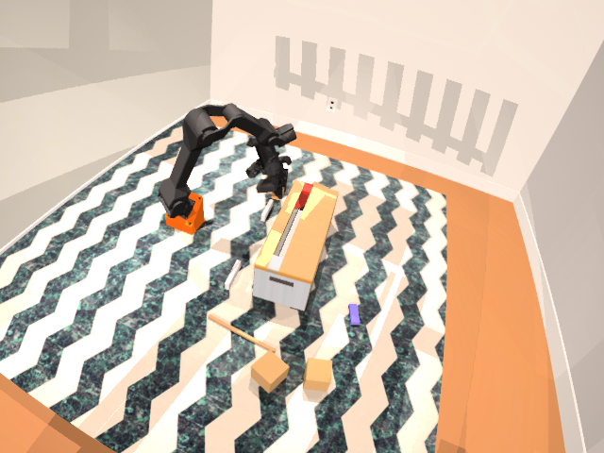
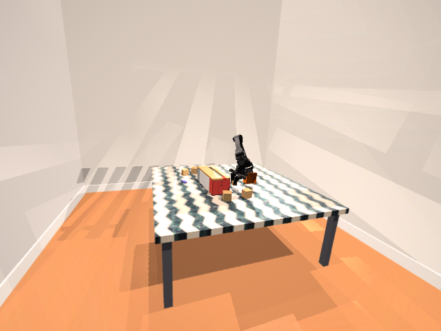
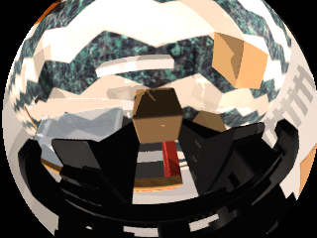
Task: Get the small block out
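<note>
The long box point(image 1: 318, 243) point(image 2: 204, 179) has a wooden top with a slot, a white end and a red end. My gripper point(image 1: 276, 193) point(image 2: 233, 181) point(image 3: 157, 122) is beside the box's front, near the red end, pointing down. It is shut on the small tan block point(image 3: 158, 111), which sits between the fingertips, outside the box. Whether the block touches the table is not clear. The box's red strip point(image 3: 170, 160) shows below the block in the wrist view. The shelf inside is mostly hidden.
A white bar point(image 1: 266, 209) point(image 3: 136, 64) lies close to the gripper, another white bar point(image 1: 233, 274) farther along. Wooden cubes point(image 2: 227, 195) point(image 2: 247, 193) stand near the red end. Beyond the white end are a wooden stick point(image 1: 241, 332), two cubes point(image 1: 269, 371) point(image 1: 318, 374) and a purple block point(image 1: 354, 314).
</note>
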You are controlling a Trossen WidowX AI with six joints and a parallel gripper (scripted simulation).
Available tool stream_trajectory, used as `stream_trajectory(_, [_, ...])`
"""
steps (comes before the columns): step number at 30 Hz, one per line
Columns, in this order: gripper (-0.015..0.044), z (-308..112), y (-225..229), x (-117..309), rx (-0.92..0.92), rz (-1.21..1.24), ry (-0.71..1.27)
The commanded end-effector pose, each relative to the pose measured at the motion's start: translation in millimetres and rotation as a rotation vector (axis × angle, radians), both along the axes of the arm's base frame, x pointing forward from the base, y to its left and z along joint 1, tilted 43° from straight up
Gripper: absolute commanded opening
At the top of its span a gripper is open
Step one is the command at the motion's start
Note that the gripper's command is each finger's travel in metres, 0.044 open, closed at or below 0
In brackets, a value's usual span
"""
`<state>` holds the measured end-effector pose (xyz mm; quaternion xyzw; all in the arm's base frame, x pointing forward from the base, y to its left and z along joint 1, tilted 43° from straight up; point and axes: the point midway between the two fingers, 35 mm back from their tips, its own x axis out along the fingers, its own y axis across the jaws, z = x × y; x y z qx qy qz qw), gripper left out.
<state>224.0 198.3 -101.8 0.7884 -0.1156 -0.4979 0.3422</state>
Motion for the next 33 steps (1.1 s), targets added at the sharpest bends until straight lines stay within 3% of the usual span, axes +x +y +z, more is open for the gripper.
stream_trajectory(1, [0.0,8.8,2.9,-1.1,-0.002,0.013,0.016])
stream_trajectory(26, [0.0,111.1,17.9,-22.0,-0.014,0.37,0.235])
stream_trajectory(33, [0.0,116.7,17.6,-23.8,-0.015,0.393,0.246])
